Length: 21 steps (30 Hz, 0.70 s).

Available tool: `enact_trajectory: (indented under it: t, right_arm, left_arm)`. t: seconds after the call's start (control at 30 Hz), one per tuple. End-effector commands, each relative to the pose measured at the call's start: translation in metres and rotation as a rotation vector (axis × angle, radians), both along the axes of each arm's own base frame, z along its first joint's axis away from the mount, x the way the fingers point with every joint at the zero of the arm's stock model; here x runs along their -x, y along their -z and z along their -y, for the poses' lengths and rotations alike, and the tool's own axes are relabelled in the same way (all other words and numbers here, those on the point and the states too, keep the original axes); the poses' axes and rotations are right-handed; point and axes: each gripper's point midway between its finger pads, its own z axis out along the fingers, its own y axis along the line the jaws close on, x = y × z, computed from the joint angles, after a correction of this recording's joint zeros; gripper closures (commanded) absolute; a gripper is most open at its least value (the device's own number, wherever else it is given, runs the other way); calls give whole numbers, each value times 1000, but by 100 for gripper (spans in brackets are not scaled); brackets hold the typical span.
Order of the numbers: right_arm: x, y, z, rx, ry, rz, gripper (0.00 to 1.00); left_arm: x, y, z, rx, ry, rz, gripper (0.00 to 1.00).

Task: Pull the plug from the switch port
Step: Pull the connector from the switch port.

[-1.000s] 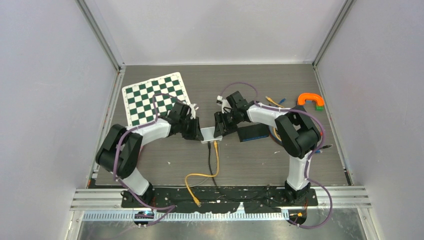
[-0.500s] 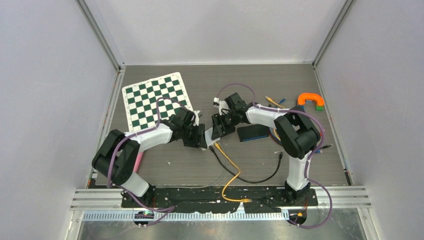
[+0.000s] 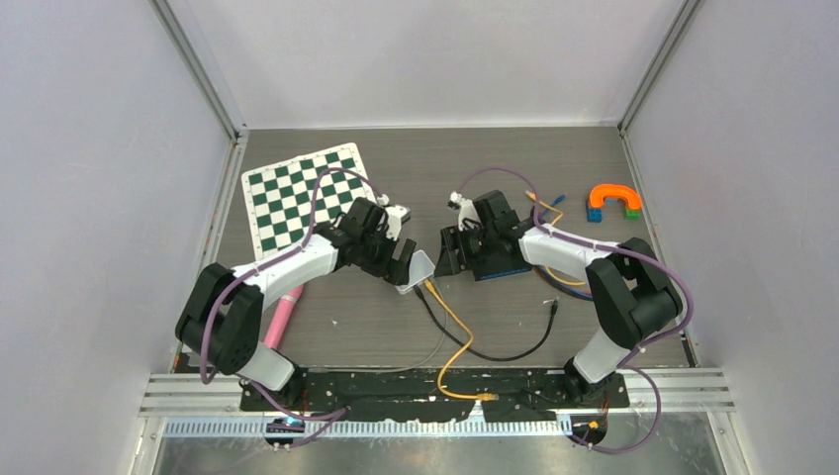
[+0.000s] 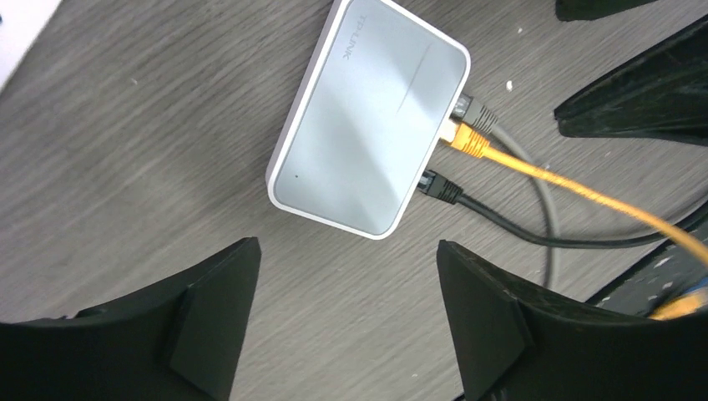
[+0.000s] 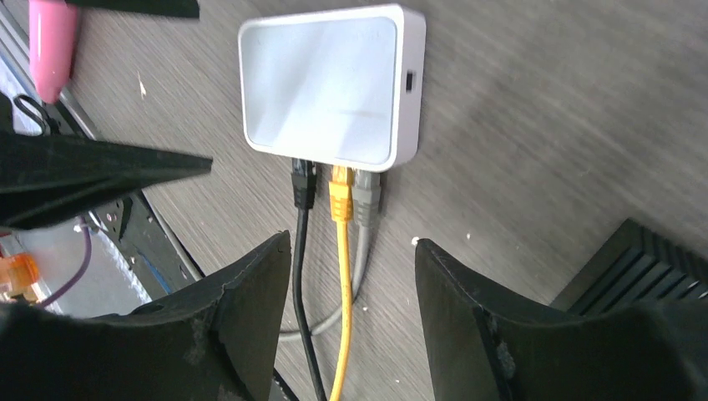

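The white switch (image 3: 419, 269) (image 4: 371, 117) (image 5: 330, 83) lies flat on the table between the two grippers. Three plugs sit side by side at its port edge: black (image 4: 438, 185) (image 5: 302, 180), yellow (image 4: 467, 142) (image 5: 338, 188) and grey (image 4: 476, 113) (image 5: 366, 196). I cannot tell how deep the black plug sits. My left gripper (image 3: 404, 259) (image 4: 346, 246) hangs open just left of the switch, touching nothing. My right gripper (image 3: 447, 252) (image 5: 352, 242) is open above the three cables, holding none.
A green chessboard mat (image 3: 307, 193) lies at the back left and a pink pen (image 3: 280, 317) by the left arm. A black box (image 3: 500, 259) sits under the right arm. Coloured blocks (image 3: 613, 201) are at the back right. Cables trail toward the near edge (image 3: 465, 346).
My left gripper has opened and let go of the switch. The right gripper has drawn back to the right. The switch turned and the cables swung rightward across the table.
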Motion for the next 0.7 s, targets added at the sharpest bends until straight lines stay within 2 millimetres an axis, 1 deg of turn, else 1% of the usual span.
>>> enact_trajectory:
  t: [0.0,0.1,0.3,0.43,0.67]
  right_arm:
    - [11,-7,-2,-48,-13,15,37]
    - [16,-4,-3,-71,-6,-1,37]
    - [23,5,-8,-120,16,-58,37]
    - [17,11,-8,-127,46,-56,37]
    - [16,18,-8,-124,62,-85,37]
  left_arm:
    - [-12,-2,5,-40,111,48,12]
    - [-20,-2,7,-53,143,73,10]
    - [-25,6,14,-75,217,60,9]
    - [-23,10,21,-71,263,50,9]
    - [-15,22,25,-112,300,3,12]
